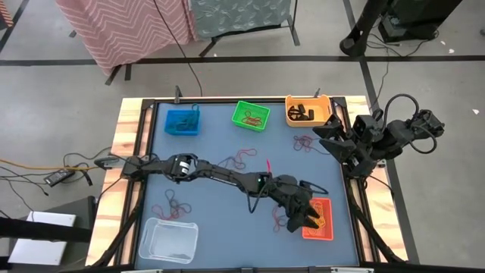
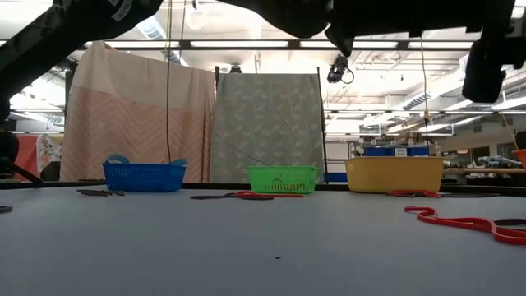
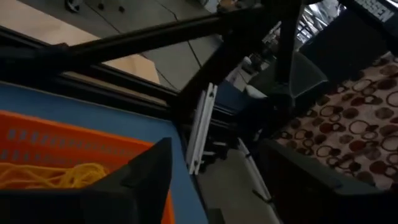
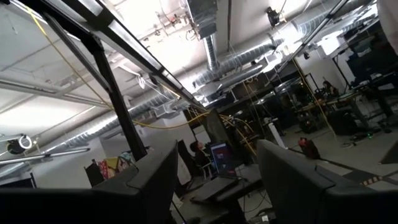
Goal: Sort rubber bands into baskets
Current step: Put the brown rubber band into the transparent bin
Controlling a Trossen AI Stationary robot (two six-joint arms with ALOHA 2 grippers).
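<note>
My left gripper (image 1: pixel 303 218) reaches across the table and hovers open at the left rim of the red-orange basket (image 1: pixel 321 221) near the right front corner. In the left wrist view that basket (image 3: pixel 62 140) holds a tangle of yellow rubber bands (image 3: pixel 59 174), and nothing sits between my fingers (image 3: pixel 146 180). My right gripper (image 4: pixel 214 180) is raised at the far right (image 1: pixel 327 138), open and pointing up into the room. Loose red rubber bands (image 1: pixel 244 157) and dark ones (image 1: pixel 173 206) lie flat on the blue mat.
A blue basket (image 1: pixel 182 121), a green basket (image 1: pixel 251 115) and a yellow-orange basket (image 1: pixel 308 111) stand along the far edge. The clear white basket (image 1: pixel 168 240) stands near left. More red bands (image 1: pixel 303 142) lie beside the right arm. A black frame rail (image 3: pixel 205 37) borders the table.
</note>
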